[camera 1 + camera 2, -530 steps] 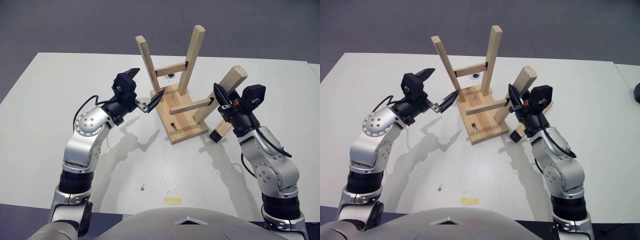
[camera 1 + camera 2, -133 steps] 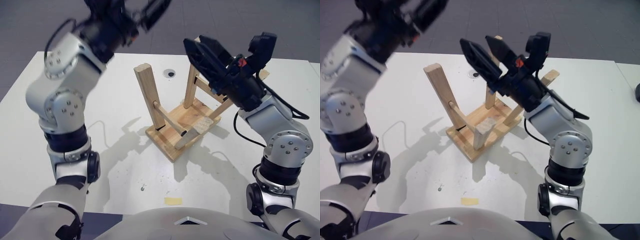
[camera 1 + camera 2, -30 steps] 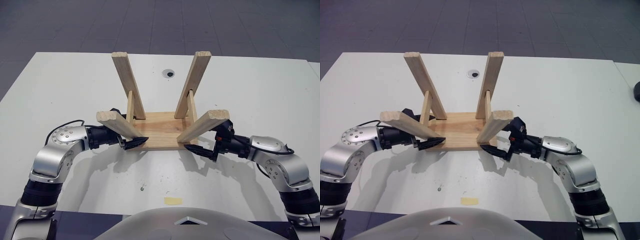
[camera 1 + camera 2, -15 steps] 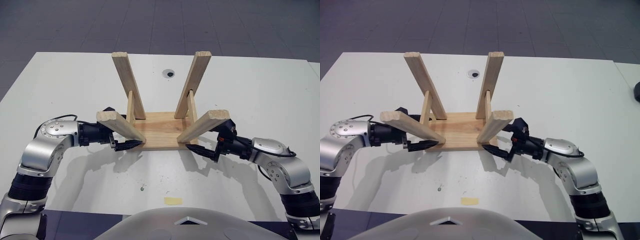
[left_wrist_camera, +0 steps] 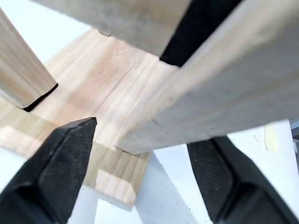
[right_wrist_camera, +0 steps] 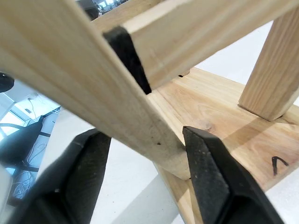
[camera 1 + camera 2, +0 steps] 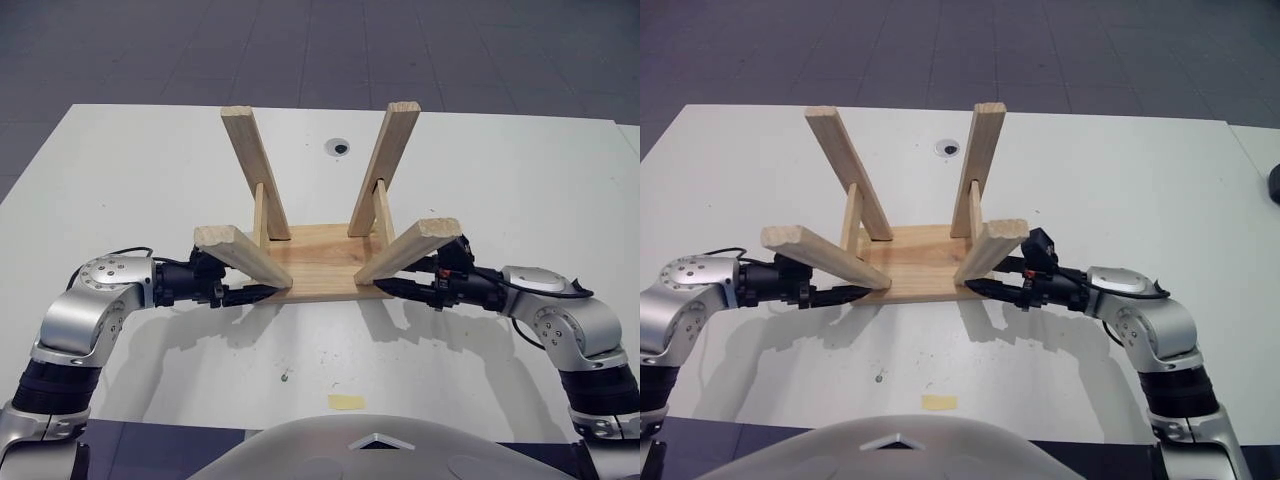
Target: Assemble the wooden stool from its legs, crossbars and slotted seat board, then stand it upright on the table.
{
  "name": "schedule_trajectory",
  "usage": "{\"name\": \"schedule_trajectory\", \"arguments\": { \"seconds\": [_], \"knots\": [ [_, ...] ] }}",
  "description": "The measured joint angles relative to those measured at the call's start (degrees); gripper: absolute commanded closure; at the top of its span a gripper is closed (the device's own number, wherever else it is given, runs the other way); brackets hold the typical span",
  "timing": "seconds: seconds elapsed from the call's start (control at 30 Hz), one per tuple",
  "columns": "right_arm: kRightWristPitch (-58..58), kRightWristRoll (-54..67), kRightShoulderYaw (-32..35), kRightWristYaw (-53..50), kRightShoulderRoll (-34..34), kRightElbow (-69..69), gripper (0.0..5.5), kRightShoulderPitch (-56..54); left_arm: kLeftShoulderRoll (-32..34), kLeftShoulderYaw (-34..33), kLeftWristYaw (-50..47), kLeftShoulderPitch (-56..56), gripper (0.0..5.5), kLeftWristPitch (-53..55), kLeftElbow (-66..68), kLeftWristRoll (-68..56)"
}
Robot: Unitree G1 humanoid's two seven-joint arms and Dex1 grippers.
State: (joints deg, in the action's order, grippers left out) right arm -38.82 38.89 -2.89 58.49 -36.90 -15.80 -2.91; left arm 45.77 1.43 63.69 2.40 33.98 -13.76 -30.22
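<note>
**Four legs up, seat down: the turn-over is where it can fail**

Both grippers sit low at the near edge of the upturned stool (image 7: 320, 230), which rests on its seat board (image 7: 320, 262) on the white table (image 7: 130, 160); the left gripper (image 7: 255, 293) is spread astride the near-left leg (image 7: 240, 258) where it meets the board; the right gripper (image 7: 392, 287) likewise straddles the near-right leg (image 7: 410, 250), neither clamped. A lift by two splayed legs could, I judge, lever them from their slots; the black fingers (image 5: 56, 163) could slip on planed wood; uneven closing would skew the stool. The wood is pale and straight-grained; the legs are square-cut and lean outward; thin crossbars (image 7: 262, 210) tie each side's pair.
</note>
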Motion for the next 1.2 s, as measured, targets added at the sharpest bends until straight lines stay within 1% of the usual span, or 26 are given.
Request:
{"name": "schedule_trajectory", "arguments": {
  "seconds": [0.1, 0.2, 0.27, 0.37, 0.5, 0.6, 0.63, 0.67, 0.7, 0.73, 0.8, 0.93, 0.97, 1.0, 1.1, 1.2],
  "knots": [
    [-0.62, -0.01, -0.23, -0.04, 0.26, -0.01, 3.63, -0.37, -0.55, -0.43, 0.0, -0.15, 3.18, 1.18, -0.02, -1.89],
    [-0.86, 0.17, -0.13, -0.08, 0.45, -0.24, 3.69, -0.54, -0.69, -1.37, -0.03, -0.1, 3.66, 2.69, 0.38, -3.59],
    [-2.26, 2.02, 0.82, -0.45, 1.11, -0.62, 3.78, -0.6, -0.59, -2.7, 0.06, 0.2, 3.75, 3.83, 0.54, -4.92],
    [-7.85, 9.28, 5.11, -3.05, 2.48, -1.18, 3.83, -0.57, -0.82, -5.48, 0.25, 1.02, 3.86, 8.67, 0.42, -10.58],
    [-14.19, 21.97, 12.01, -10.83, 5.95, -1.22, 3.98, -0.54, -3.25, -9.95, -3.44, 2.89, 4.09, 16.15, -0.16, -19.59],
    [-16.71, 30.65, 15.9, -20.93, 9.78, -1.14, 4.06, -0.28, -6.59, -12.05, -9.64, 4.72, 4.17, 21.83, -0.55, -25.0],
    [-16.97, 32.81, 16.63, -24.43, 11.02, -1.07, 3.96, -0.29, -7.66, -12.49, -12.12, 5.17, 4.17, 23.56, -0.42, -26.42],
    [-16.95, 34.48, 17.19, -27.61, 12.31, -0.96, 3.7, -0.32, -8.9, -13.12, -14.39, 5.78, 4.17, 25.13, -0.13, -27.72],
    [-16.8, 35.97, 17.77, -31.32, 14.0, -0.81, 3.58, -0.48, -10.45, -13.91, -17.03, 6.74, 4.18, 27.09, 0.98, -29.43],
    [-16.68, 37.08, 18.03, -33.37, 14.83, -0.59, 3.44, -0.73, -11.49, -14.51, -18.68, 7.31, 3.81, 28.12, 2.01, -30.38],
    [-16.58, 37.9, 18.01, -35.67, 15.51, -0.32, 3.17, -1.44, -12.99, -15.8, -22.22, 8.37, 3.58, 29.41, 3.38, -31.67],
    [-15.82, 36.56, 17.54, -37.84, 16.32, 1.73, 2.44, -1.48, -16.36, -18.95, -27.7, 9.38, 2.82, 29.97, 6.47, -34.48],
    [-15.56, 35.81, 17.5, -38.01, 16.38, 2.28, 2.26, -1.0, -17.11, -20.01, -28.62, 9.82, 2.63, 29.33, 7.09, -34.66],
    [-14.94, 35.19, 17.53, -37.93, 16.51, 2.6, 2.22, -0.6, -17.77, -21.04, -29.65, 10.29, 2.59, 27.98, 7.53, -34.53],
    [-12.45, 33.36, 18.25, -37.32, 16.61, 3.43, 1.68, -0.29, -19.29, -23.15, -30.73, 11.53, 2.04, 23.05, 7.81, -34.22],
    [-10.64, 31.79, 19.42, -35.83, 16.35, 3.64, 1.19, 0.86, -19.64, -23.92, -30.41, 11.65, 1.55, 20.94, 6.41, -34.21]
  ]
}}
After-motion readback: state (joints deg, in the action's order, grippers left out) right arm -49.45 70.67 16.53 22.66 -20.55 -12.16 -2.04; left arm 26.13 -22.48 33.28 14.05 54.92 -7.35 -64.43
